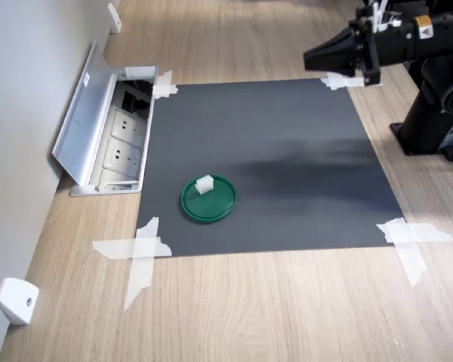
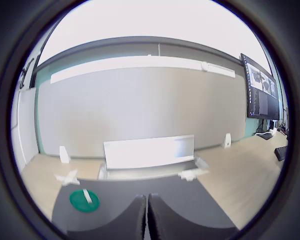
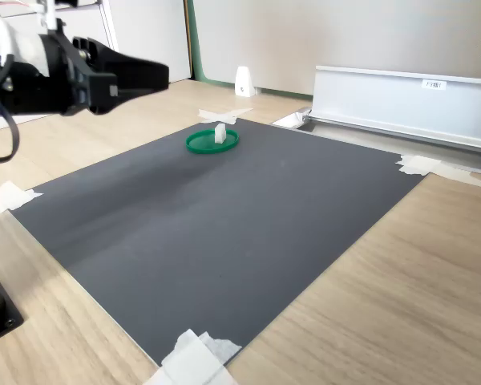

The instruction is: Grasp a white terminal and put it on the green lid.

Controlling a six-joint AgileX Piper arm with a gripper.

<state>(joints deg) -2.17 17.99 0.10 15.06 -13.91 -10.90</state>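
While the arm's base is cut off, the hand (image 2: 147, 215) hangs empty, jaws together, above the dark mat (image 1: 287, 151); the white terminal (image 1: 204, 184) sits on the green lid (image 1: 211, 205).

A light wood-grain surface (image 1: 287, 317) carries a dark grey mat (image 1: 287, 173), held down at its corners by white tape strips (image 1: 140, 253). The green lid (image 1: 208, 199) sits directly on the mat. A white wedge-shaped bracket (image 1: 16, 300) rests on the wood by the wall, and an open socket box (image 1: 109, 136) is recessed into the surface.
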